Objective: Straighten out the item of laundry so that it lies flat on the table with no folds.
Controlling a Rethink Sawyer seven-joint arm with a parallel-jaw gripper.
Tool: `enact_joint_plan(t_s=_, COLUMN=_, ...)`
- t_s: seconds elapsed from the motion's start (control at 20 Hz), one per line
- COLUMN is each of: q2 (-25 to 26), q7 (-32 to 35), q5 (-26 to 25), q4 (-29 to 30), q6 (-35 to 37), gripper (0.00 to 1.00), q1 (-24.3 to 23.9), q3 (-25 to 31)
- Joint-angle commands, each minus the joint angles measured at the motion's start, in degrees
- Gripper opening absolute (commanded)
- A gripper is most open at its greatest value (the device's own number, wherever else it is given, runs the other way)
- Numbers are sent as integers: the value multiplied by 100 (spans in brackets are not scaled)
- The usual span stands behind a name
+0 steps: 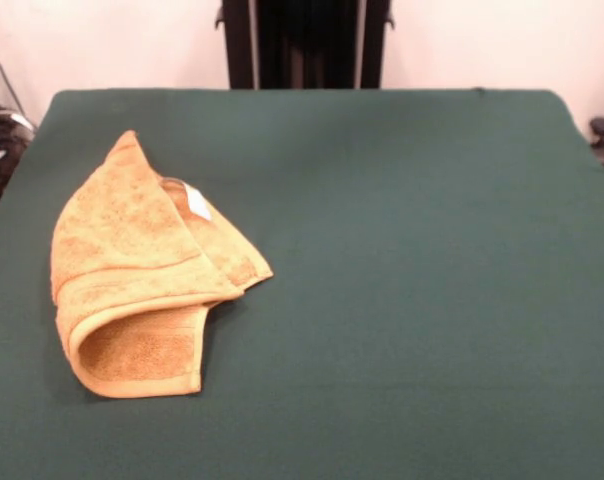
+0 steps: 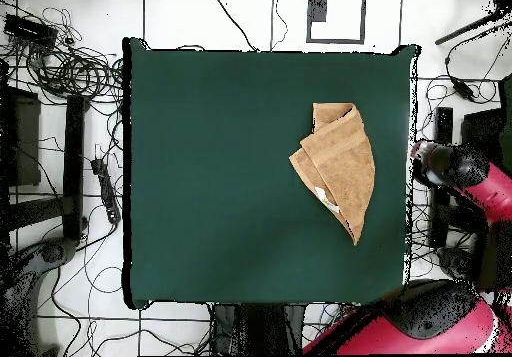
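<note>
On the left side of the tabletop (image 1: 402,250), as I read the front view, the towel (image 1: 132,270) lies folded over itself: a pointed end aims toward the far edge, a looped fold with the border band faces me at the near end, and a flap reaches out to the right. A small white tag (image 1: 196,202) sits on the inner layer near the top of the fold; I can make out no writing on it, and no brand shows anywhere on the cloth. No part of the arm or tool enters this view. My worry from here is that a pinch taken on the thick near loop would catch several layers at once, so a pull would drag the whole bundle across the green cloth instead of opening it; and since it already sits close to the left edge, a pull that way could carry it off. Looking straight down from overhead, the towel (image 2: 338,165) lies toward the right edge, well clear of the near and far edges, with the tag (image 2: 321,195) a pale speck on its left flank, again unreadable. The red arm (image 2: 470,178) is moving beside the tabletop, just beyond that right edge, and I cannot tell whether the tool is open or closed. A reach from there crosses little distance, so a hasty descent could press the fold flatter and set the crease.
</note>
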Motion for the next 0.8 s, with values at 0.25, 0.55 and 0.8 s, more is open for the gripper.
enact_joint_plan(t_s=0.25, q2=-1531, q7=1997, q5=709, q4=1623, q6=119, gripper=100, q1=772, q3=-161)
enact_joint_plan(t_s=0.55, q2=-2334, q7=1894, q5=629, q4=2652, q6=-326, gripper=100, q1=877, q3=-416)
enact_joint_plan(t_s=0.8, q2=-2629, q7=2281, q5=639, q4=3306, q6=-1023, gripper=100, q1=1122, q3=-689)
